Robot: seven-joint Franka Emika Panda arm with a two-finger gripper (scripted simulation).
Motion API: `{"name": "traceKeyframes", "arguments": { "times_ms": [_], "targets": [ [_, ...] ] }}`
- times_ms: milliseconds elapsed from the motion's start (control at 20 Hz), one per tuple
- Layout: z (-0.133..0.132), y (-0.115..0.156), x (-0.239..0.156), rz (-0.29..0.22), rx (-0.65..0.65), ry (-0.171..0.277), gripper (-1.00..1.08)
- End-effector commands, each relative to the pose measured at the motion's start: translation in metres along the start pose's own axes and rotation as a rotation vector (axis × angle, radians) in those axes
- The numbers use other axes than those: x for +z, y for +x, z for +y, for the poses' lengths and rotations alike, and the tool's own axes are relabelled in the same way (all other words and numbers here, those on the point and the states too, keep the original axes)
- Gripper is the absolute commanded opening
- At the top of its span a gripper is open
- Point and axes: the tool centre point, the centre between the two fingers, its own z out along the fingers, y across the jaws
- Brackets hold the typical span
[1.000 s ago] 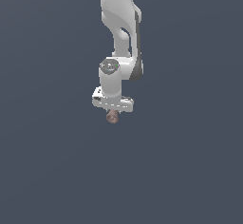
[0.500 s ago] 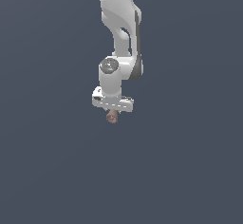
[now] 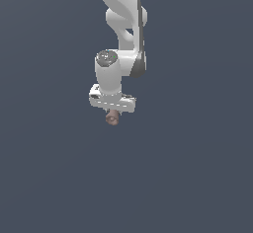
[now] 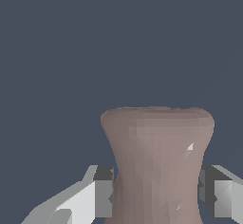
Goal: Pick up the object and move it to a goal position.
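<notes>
The object (image 3: pixel 112 118) is a small lumpy brownish-pink stub that hangs just below the white hand of my arm in the exterior view. My gripper (image 3: pixel 112 114) points down and is shut on it; the fingers are mostly hidden behind the hand there. In the wrist view the object (image 4: pixel 157 163) fills the space between my two fingertips (image 4: pixel 102 192), which press on its narrow waist from both sides, and its wider end flares out beyond them. My gripper (image 4: pixel 155 192) holds it in the air, apart from any surface.
The white arm (image 3: pixel 123 24) comes down from the top of the exterior view. Around it there is only a plain dark grey-blue background with no other objects, edges or goal marker in view.
The arm's wrist has turned slightly and the hand with the object has shifted a little; the object stays held between the fingers.
</notes>
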Motion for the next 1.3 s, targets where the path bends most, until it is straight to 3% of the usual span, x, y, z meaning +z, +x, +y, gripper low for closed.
{"name": "traceKeyframes", "arguments": {
  "times_ms": [0,1250],
  "targets": [
    [0.008,0.004,-0.019,0.001,0.001,0.0,-1.0],
    [0.102,0.064,-0.253,0.0,0.0,0.0,-1.0]
  ]
}}
